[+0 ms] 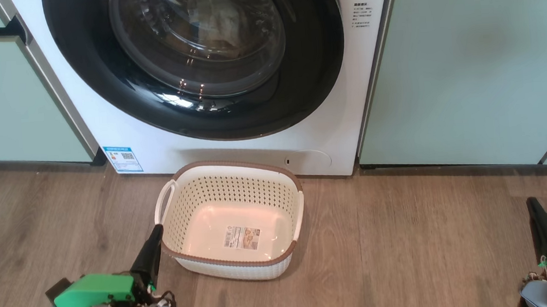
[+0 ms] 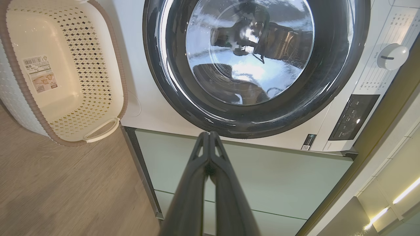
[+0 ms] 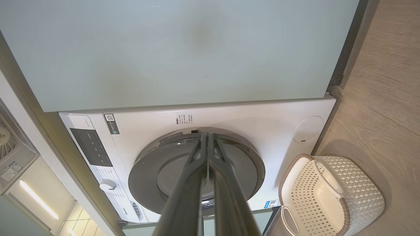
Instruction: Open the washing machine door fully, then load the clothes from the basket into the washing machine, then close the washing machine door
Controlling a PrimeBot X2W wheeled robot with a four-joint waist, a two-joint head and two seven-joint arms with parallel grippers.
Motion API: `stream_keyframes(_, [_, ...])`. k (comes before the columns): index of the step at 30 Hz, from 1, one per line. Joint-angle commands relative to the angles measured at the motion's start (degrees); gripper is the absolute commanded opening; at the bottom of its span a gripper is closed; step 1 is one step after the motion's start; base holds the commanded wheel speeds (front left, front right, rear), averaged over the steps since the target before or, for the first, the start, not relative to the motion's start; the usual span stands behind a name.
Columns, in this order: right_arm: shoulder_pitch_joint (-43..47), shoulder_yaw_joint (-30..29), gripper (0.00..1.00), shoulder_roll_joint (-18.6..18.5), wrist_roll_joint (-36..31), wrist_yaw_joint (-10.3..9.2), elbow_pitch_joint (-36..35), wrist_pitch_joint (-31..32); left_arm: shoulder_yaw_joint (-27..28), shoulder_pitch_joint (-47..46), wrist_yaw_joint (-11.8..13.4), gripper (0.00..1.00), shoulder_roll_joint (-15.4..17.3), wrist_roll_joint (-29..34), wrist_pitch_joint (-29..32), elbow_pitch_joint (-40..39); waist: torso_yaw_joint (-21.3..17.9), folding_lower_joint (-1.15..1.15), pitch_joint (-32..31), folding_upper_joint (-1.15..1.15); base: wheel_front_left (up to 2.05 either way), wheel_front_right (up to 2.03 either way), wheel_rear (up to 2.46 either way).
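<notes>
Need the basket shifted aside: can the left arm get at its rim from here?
Probably yes. The left gripper is close beside the basket on its left side, with nothing between them. Its jaws are shut, so they would have to open first.

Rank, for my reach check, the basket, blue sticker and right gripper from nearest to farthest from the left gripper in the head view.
1. Basket: just right of the left gripper.
2. Blue sticker: beyond, low left on the machine.
3. Right gripper: far right.
</notes>
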Motion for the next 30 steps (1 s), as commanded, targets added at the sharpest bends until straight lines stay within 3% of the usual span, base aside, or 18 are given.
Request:
stream_keyframes(1, [-3.11,0.76,0.0,-0.76,-0.12,-0.17,-1.84,0.32,1.98,-3.25,-0.51,0.0,0.53,0.16,0.41,-1.58,0.0,0.0,0.0,0.0,0.0,0.0,0.0])
stream_keyframes(30, [-3.15,0.31,0.0,-0.44,-0.5,-0.17,-1.81,0.68,2.38,-3.29,-0.51,0.0,0.26,0.48,0.73,-1.57,0.0,0.0,0.0,0.0,0.0,0.0,0.0])
